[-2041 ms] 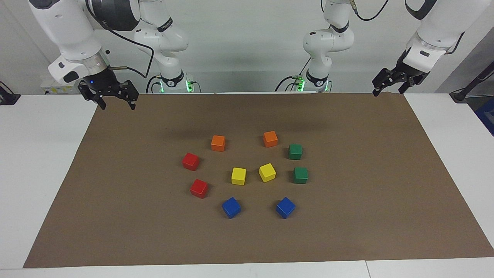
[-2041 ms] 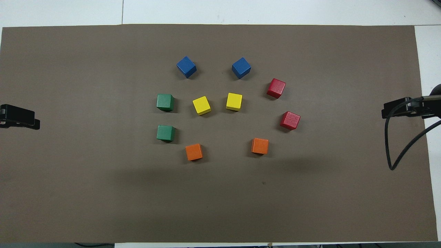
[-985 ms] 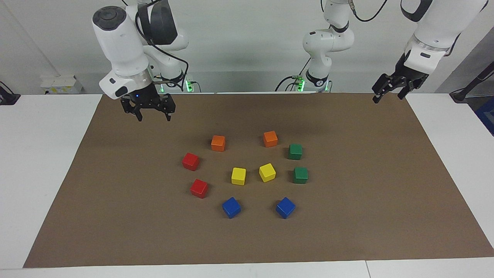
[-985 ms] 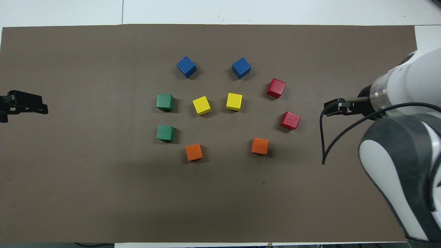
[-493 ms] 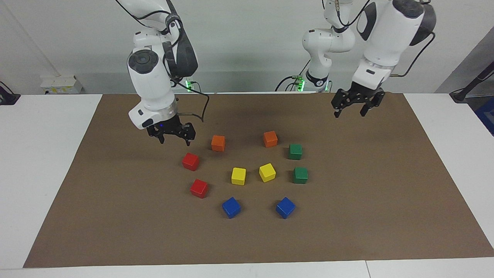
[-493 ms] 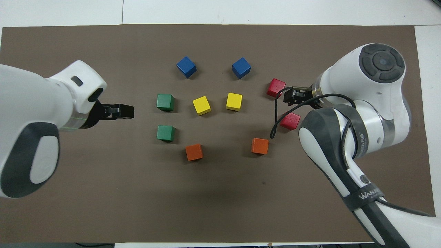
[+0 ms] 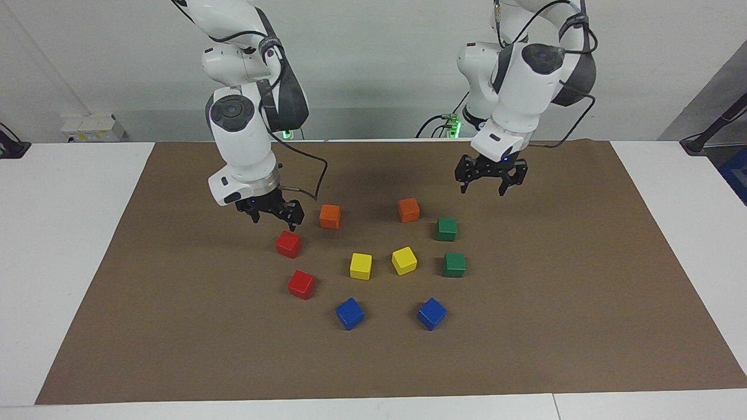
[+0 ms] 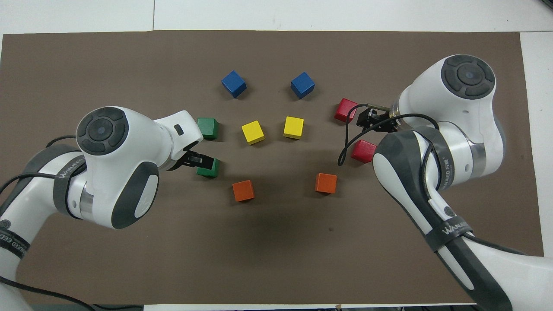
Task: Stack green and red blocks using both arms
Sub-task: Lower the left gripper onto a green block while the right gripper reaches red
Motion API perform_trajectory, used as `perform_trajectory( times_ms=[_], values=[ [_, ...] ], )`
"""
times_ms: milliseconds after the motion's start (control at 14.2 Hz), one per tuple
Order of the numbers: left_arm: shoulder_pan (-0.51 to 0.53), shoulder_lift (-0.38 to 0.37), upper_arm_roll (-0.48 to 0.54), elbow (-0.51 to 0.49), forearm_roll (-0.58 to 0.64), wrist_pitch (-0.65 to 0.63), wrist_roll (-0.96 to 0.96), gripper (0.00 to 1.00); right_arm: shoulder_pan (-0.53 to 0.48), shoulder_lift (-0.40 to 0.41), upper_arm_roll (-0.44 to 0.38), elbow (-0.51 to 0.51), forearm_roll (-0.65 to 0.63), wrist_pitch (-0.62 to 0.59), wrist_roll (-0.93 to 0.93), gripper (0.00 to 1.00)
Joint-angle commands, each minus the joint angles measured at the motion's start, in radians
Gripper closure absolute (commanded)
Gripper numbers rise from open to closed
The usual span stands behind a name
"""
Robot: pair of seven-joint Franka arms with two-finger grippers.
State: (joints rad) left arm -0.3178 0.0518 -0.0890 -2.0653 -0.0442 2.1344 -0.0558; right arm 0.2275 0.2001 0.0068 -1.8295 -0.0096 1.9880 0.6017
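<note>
Facing view: the right gripper (image 7: 271, 217) hangs with its fingers spread and nothing between them, just above the red block (image 7: 288, 244) that lies nearer the robots. It does not touch that block. The second red block (image 7: 301, 284) sits farther from the robots, close by, toward the right arm's end of the brown mat (image 7: 175, 326). The left gripper (image 7: 482, 188) is also open and empty, raised over bare mat near one orange cube (image 7: 409, 209) and the nearer green block (image 7: 446, 228). The second green block (image 7: 454, 264) lies just farther from the robots than the first. All four task blocks rest singly on the mat, none stacked. Two yellow cubes (image 7: 360, 265) sit in the middle of the ring of cubes, two blue cubes (image 7: 349, 313) lie farthest from the robots, and the other orange cube (image 7: 330, 216) lies beside the right gripper.

Overhead view: the left arm comes in from the bottom left, and the left gripper (image 8: 199, 160) overlaps the edge of the nearer green block (image 8: 210, 169); the farther green block (image 8: 208, 128) is partly covered by the arm's wrist. The right gripper (image 8: 367, 119) shows between the two red blocks, next to the farther red block (image 8: 345, 109), with the nearer red block (image 8: 363, 151) partly under the arm and its cable. The yellow cubes (image 8: 252, 131) lie between the green and red pairs.
</note>
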Motion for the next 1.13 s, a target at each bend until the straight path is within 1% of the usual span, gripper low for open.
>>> perform_trajectory(
  times_ms=[0,141,281,493,704,1056],
  values=[
    [-0.032,0.022,0.017,-0.038,-0.008,0.073,0.024,0.0,-0.011,0.001,0.007,-0.057,0.014,0.07,0.048,0.01],
    [-0.043,0.025,0.015,-0.076,-0.008,0.122,-0.022,0.0,0.002,-0.004,0.007,-0.102,0.014,0.119,0.085,0.01],
    [-0.047,0.028,0.017,-0.091,-0.008,0.154,-0.024,0.0,0.004,-0.007,0.009,-0.122,0.016,0.14,0.093,0.01],
    [-0.046,0.057,0.017,-0.093,-0.008,0.182,-0.024,0.0,0.004,-0.001,0.009,-0.128,0.025,0.147,0.095,0.01],
    [-0.058,0.089,0.017,-0.093,-0.008,0.209,-0.033,0.0,0.004,-0.007,0.01,-0.189,0.026,0.231,0.092,0.01],
    [-0.072,0.141,0.02,-0.088,-0.008,0.231,-0.045,0.0,0.004,-0.021,0.01,-0.249,0.026,0.293,0.085,0.01]
  ],
)
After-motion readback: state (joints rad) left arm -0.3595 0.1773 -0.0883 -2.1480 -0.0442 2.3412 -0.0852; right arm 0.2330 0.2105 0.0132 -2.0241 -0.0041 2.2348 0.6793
